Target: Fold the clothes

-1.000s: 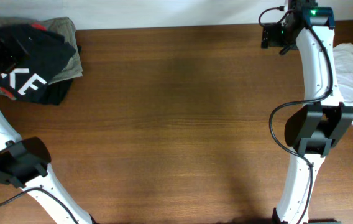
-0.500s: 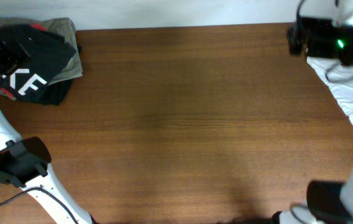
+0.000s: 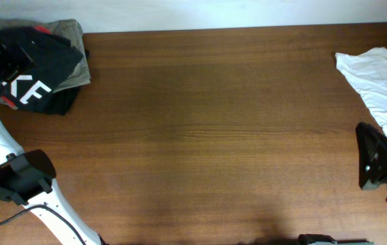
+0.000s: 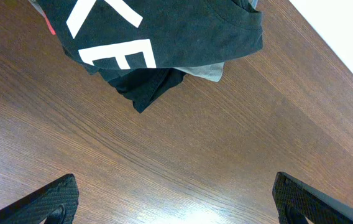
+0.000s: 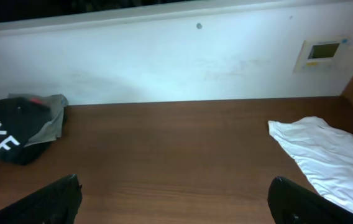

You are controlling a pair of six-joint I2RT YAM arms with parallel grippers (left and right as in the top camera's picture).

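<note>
Right arm has swung off the far right corner and pulled back toward the near right edge, so it now covers only the near part of the white garment (image 3: 383, 78); nothing else has shifted. Black T-shirt (image 3: 40, 75) sits crumpled just ahead of the left gripper (image 4: 179, 205), slightly to its left, white lettering only partly readable. Left jaws are wide apart, nothing between them, hovering over bare wood short of the shirt's hem. Right gripper (image 5: 176, 205) also has its jaws apart and empty, held high; from there the shirt is well off, ahead and to the left. Progress looks like zero: shirt isn't spread, no fold made, not even gripped. Remaining, as I read it: grab it, drag it to the open middle of the table (image 3: 200, 136), flatten it, do the folds. In the way: shirt lies on top of a grey garment (image 3: 73, 30), which pokes out at the far edge, so a deep pinch could catch both layers. Small red patch (image 3: 40, 29) at the heap's far side, can't tell which item it belongs to. White garment lies ahead and right of the right jaws, well apart from the shirt. Wall (image 5: 164, 56) with a small panel (image 5: 323, 51) sits beyond.
</note>
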